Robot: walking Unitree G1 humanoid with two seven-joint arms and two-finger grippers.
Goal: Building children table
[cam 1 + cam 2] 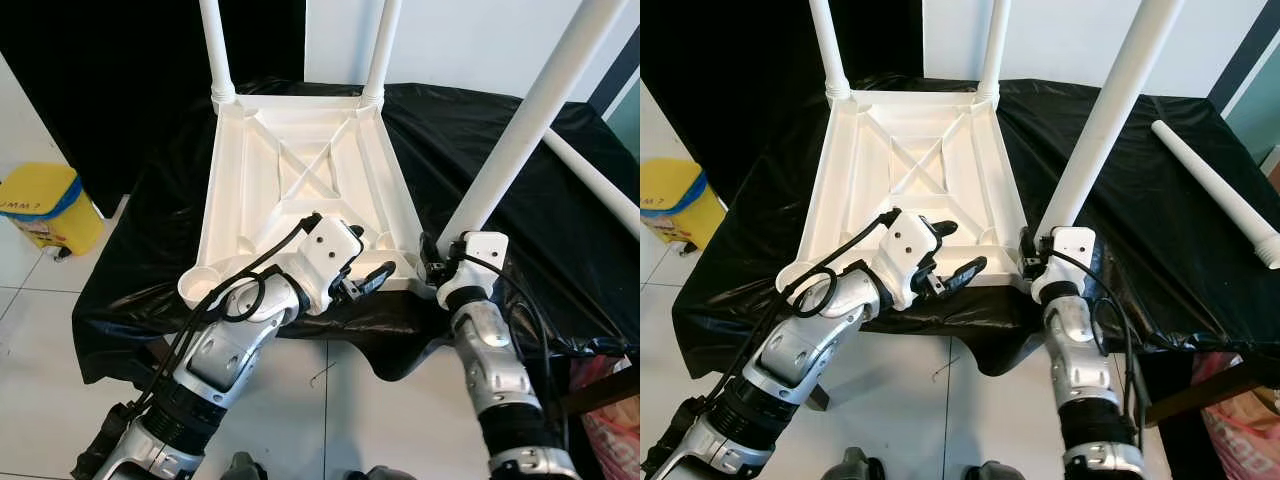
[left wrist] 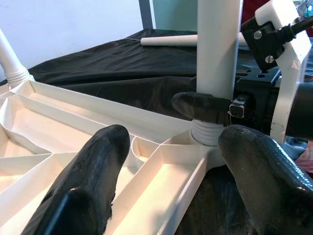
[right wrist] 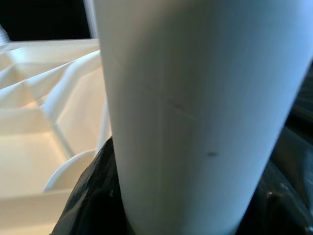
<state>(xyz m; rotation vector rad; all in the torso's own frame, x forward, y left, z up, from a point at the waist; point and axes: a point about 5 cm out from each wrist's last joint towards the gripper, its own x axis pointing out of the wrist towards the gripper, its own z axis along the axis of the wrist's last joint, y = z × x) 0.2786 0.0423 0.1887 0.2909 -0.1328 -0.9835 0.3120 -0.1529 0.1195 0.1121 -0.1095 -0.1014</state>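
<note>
Upturned tabletop (image 1: 300, 190) before me on the cloth (image 1: 150, 230); two legs (image 1: 216, 50) at its far corners, one (image 1: 520, 120) at its near-right corner; loose leg (image 1: 1215, 190) right of it.

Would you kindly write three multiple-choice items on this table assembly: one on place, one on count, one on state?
1. Where does the loose leg lie?
A. on the black cloth
B. on the floor
C. inside the yellow bin

2. How many legs stand on the upturned tabletop?
A. one
B. three
C. four

3. The left gripper is
A. shut on a leg
B. open
C. shut on a cable

Key: 1 A, it rests on the cloth at right; 2 B, two far, one near right; 3 B, fingers apart, holding nothing.
</note>
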